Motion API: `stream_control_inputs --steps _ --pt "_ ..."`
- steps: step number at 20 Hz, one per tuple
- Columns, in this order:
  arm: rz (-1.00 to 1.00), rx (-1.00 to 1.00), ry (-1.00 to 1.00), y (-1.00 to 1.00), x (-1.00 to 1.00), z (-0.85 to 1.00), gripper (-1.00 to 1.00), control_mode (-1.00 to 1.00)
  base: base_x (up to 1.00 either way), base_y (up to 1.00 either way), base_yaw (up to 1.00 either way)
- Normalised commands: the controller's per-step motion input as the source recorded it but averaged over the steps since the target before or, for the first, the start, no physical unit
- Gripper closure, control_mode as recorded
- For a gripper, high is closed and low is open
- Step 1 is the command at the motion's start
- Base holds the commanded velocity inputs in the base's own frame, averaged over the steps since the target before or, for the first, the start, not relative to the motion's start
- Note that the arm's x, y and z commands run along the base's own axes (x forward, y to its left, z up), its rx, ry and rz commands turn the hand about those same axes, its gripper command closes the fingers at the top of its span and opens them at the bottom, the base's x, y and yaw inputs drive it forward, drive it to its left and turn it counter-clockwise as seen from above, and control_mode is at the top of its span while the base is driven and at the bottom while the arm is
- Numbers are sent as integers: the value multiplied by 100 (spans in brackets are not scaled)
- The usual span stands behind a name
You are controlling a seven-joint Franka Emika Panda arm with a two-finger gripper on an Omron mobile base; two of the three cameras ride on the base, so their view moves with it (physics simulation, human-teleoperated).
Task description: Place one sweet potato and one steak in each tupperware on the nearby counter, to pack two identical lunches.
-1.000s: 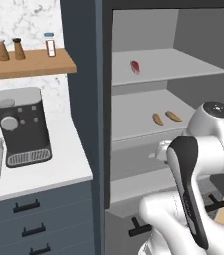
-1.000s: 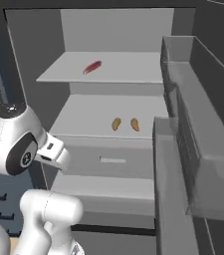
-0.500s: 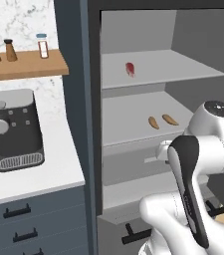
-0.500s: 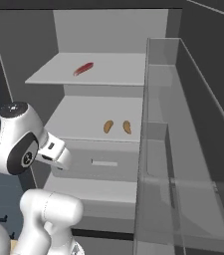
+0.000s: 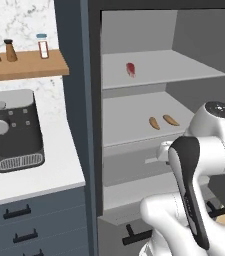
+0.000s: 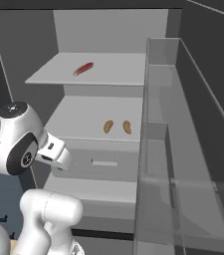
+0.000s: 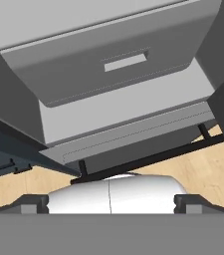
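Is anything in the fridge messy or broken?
Nothing is spilled or broken. The steak lies bare on the upper shelf, and two sweet potatoes lie loose, side by side, on the shelf below.

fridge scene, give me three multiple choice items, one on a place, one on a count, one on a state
1. Where does the steak lie?
A. upper shelf
B. drawer
C. countertop

2. How many sweet potatoes lie on the middle shelf?
A. one
B. two
C. four

3. How does the fridge door stand?
A. shut
B. swung open
C. taken off

Answers:
1. A, the red piece rests on the upper shelf.
2. B, two orange ovals lie side by side, close but apart.
3. B, the interior is exposed and the door's clear bins face the right base view.
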Motion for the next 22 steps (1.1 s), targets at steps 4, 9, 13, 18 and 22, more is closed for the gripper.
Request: stream_control_inputs --steps 4,9,13,18,22 --pt "0 0 0 0 1 0 -100 -100 0 0 0" --pt "8 0 -12 -29 23 3 -100 -100 0 0 0" --pt "8 0 -14 -31 50 2 -100 -100 0 0 0" --pt "4 -6 -11 -3 57 1 -100 -100 0 0 0" --pt "1 -6 2 -27 94 0 -100 -100 0 0 0"
